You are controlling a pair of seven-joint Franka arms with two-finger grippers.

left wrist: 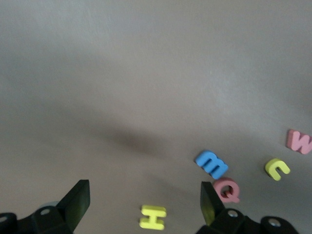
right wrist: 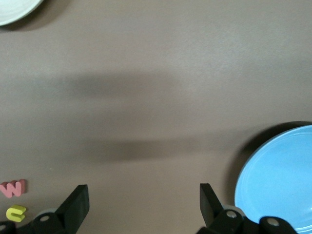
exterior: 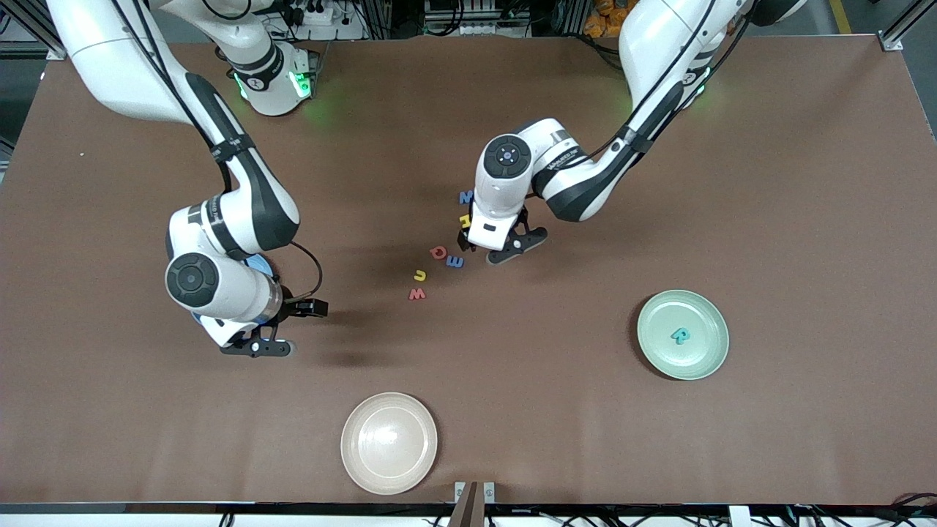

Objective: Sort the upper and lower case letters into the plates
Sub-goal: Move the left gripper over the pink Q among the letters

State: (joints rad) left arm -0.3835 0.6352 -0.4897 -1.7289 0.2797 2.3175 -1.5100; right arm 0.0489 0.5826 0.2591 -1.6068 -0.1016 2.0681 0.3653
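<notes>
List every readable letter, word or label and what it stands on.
Blue toy "N"
Yellow toy "H"
Red toy "Q"
Blue toy "m"
Yellow toy "u"
Red toy "w"
Teal letter in the mint green plate: "P" or "R", unclear.
Left arm's print: too small.

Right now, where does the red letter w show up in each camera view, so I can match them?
Front view: the red w lies on the table at the end of the letter row nearest the front camera.
Left wrist view: red w at the picture's edge, beside the yellow u.
Right wrist view: red w at the edge, again beside the yellow u.
Shared landmark: the yellow u, beside it in every view.
</notes>
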